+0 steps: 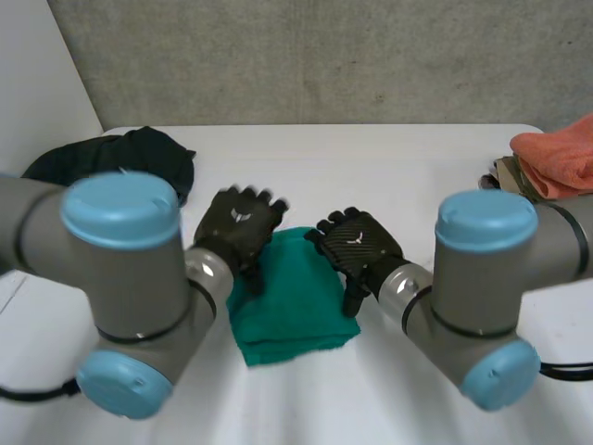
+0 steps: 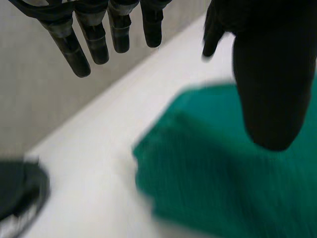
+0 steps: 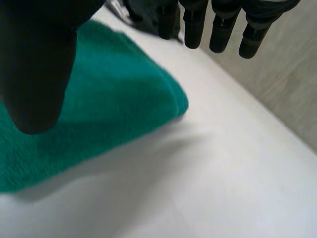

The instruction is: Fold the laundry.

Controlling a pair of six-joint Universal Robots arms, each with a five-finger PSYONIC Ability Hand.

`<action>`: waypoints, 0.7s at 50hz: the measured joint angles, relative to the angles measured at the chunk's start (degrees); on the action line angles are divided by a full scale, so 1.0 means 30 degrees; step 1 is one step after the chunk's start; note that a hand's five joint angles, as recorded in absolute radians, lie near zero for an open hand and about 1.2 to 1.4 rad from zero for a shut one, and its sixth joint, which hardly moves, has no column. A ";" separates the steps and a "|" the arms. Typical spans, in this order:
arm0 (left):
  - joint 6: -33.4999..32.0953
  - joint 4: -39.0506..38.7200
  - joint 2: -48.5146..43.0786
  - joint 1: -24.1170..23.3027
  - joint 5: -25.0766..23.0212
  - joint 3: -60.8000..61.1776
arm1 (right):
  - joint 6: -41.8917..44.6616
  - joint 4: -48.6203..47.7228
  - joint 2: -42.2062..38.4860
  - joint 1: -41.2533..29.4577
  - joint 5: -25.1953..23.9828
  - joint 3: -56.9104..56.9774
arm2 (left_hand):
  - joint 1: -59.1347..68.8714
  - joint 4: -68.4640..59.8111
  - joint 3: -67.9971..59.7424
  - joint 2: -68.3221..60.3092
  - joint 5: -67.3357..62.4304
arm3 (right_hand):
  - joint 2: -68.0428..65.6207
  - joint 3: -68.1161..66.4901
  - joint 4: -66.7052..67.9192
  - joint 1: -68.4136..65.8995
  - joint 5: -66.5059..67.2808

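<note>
The left hand [image 1: 239,222] hangs palm down over the far left corner of a folded green towel [image 1: 295,306]. Its fingers [image 2: 74,49] are straight, held apart from the thumb, and hold nothing. The right hand [image 1: 359,246] is over the towel's far right edge, its fingers [image 3: 218,29] likewise straight and empty. Whether either hand touches the towel I cannot tell.

The towel lies flat in the middle of the white counter [image 1: 389,167], between the two arms. It is a folded rectangle whose slightly longer side runs away from the robot. A dark cloth [image 1: 130,156] is heaped at the far left, and an orange cloth [image 1: 561,153] lies at the far right.
</note>
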State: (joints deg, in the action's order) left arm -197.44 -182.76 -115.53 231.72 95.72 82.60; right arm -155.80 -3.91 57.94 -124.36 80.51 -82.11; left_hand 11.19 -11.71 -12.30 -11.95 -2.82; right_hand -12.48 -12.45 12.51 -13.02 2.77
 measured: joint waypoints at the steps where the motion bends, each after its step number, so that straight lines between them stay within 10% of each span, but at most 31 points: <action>1: -0.0085 0.0013 0.0253 0.0149 -0.0837 -0.0148 | 0.0026 -0.0855 0.0600 -0.0238 0.0013 -0.0914 | 0.0002 -0.0002 0.0000 0.0000 0.0000 | 0.0000 0.0000 0.0000 -0.0002 0.0000; 14: -0.0020 0.2389 0.1770 0.1719 -1.2199 -0.2109 | 0.0847 -0.7427 0.0926 -0.2176 -0.0217 -0.6637 | 0.0000 0.0000 0.0000 0.0000 0.0000 | 0.0003 0.0000 0.0000 0.0000 0.0000; 35: 0.0031 0.3176 0.1676 0.1660 -1.2884 -0.2789 | 0.1596 -0.9242 -0.1652 -0.2137 -0.0172 -0.4704 | 0.0000 0.0000 0.0000 0.0000 0.0002 | -0.0049 -0.0053 0.0040 -0.0040 0.0018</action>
State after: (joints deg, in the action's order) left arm -197.35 -173.23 -110.50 236.70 57.07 74.24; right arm -151.01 -31.63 52.98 -130.77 79.99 -96.22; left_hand 11.19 -11.71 -12.30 -11.95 -2.81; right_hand -12.63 -12.61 12.63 -13.14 2.82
